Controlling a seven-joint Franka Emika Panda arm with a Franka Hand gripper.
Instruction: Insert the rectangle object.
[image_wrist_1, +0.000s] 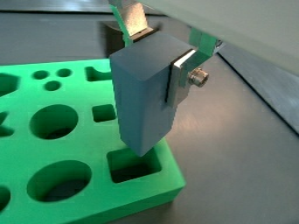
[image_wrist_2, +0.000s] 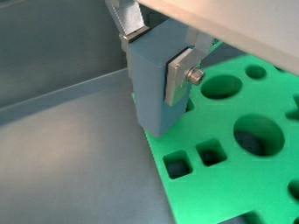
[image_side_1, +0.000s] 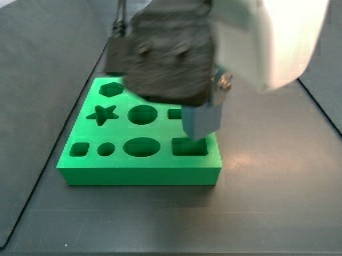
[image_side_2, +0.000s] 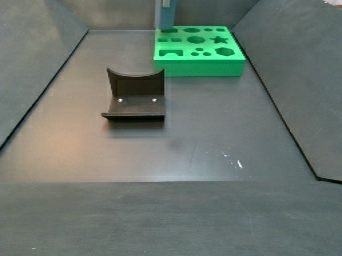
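Note:
The rectangle object (image_wrist_1: 142, 96), a smooth grey-blue block, hangs upright, clamped between my gripper's (image_wrist_1: 162, 48) silver fingers (image_wrist_1: 184, 68). Its lower end is still raised near the large rectangular hole (image_wrist_1: 131, 166) at a corner of the green board (image_wrist_1: 47, 87); it is turned out of line with the hole and not yet in it. A wrist view shows the same grip (image_wrist_2: 156, 52) on the block (image_wrist_2: 149, 87) over the board (image_wrist_2: 274, 101). In a side view my gripper (image_side_1: 203, 100) stands over the board's near right corner (image_side_1: 120, 170) with the block (image_side_1: 201, 122) below it. In a side view the block (image_side_2: 166, 15) stands at the far board (image_side_2: 201, 68).
The board has several other holes: round ones, small squares, a star (image_side_1: 103, 113) and a hexagon. The dark fixture (image_side_2: 134, 95) with a curved notch stands on the grey floor, nearer than the board. Sloped bin walls (image_side_2: 40, 90) enclose the floor.

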